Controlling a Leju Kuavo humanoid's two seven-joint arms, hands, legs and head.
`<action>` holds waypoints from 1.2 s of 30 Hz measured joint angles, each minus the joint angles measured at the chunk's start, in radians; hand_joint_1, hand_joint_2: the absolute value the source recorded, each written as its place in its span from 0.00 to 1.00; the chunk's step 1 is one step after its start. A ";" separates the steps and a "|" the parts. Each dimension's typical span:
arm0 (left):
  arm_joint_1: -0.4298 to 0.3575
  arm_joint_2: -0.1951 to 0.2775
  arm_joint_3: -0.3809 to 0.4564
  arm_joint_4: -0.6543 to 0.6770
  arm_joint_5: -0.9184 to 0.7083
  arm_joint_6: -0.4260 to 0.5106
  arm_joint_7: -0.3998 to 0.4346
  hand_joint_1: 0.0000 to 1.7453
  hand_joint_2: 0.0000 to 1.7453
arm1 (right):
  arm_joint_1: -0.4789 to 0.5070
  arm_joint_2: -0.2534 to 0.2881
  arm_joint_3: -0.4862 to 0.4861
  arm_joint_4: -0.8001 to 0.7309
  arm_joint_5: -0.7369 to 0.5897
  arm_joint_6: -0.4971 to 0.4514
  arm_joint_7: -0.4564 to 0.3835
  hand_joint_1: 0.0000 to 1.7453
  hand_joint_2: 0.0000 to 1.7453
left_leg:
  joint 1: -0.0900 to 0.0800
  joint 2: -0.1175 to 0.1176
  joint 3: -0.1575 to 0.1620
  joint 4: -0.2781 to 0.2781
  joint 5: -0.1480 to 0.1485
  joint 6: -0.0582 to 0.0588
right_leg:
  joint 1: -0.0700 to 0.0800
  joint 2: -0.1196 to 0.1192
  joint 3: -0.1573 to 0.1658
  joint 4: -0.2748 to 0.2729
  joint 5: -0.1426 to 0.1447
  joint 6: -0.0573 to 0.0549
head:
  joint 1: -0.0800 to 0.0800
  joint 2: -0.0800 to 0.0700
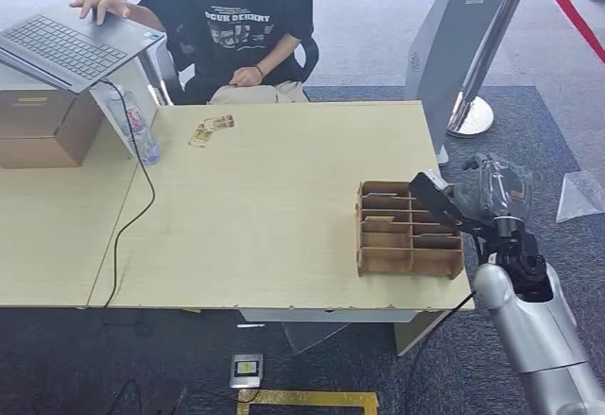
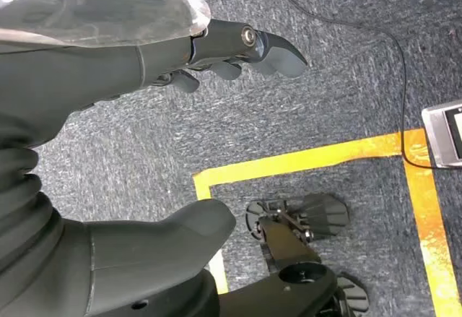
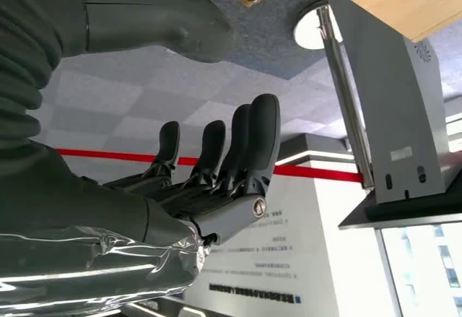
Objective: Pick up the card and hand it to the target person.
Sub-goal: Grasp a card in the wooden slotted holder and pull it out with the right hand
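A seated person (image 1: 235, 27) in a black T-shirt printed with white lettering too blurred to read works one laptop (image 1: 71, 46), raised on a white stand behind one cardboard box (image 1: 43, 127), at the far side of a pale wooden desk (image 1: 271, 207). Two or three small cards (image 1: 211, 129) lie near the desk's far edge, just in front of the person; their exact number is hard to tell. One plastic water bottle (image 1: 139, 127) stands beside the box. One wooden slotted organizer (image 1: 408, 231) sits near the desk's right edge, with the right robot hand (image 1: 457, 202) raised beside it, fingers (image 3: 256, 144) spread and lightly curled, holding nothing. The left robot hand (image 2: 163, 64) hangs over grey carpet marked with yellow tape (image 2: 305, 159), fingers apart and empty.
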 joint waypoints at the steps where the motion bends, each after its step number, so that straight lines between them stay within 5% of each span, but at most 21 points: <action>1: 0.000 0.001 0.000 0.000 0.001 -0.003 -0.004 0.00 1.00 | 0.001 0.000 0.000 -0.003 0.001 0.002 0.000 0.50 1.00 | 0.000 0.000 0.000 0.000 0.000 0.000 | 0.000 0.000 0.000 0.000 0.000 0.000 | 0.000 0.000; 36: -0.007 0.005 0.000 0.000 -0.003 -0.023 -0.022 0.00 1.00 | -0.065 0.000 0.037 0.138 0.018 -0.001 -0.030 0.54 1.00 | 0.000 0.000 -0.001 0.000 0.000 0.000 | 0.000 -0.001 0.000 0.000 0.000 0.000 | 0.000 0.000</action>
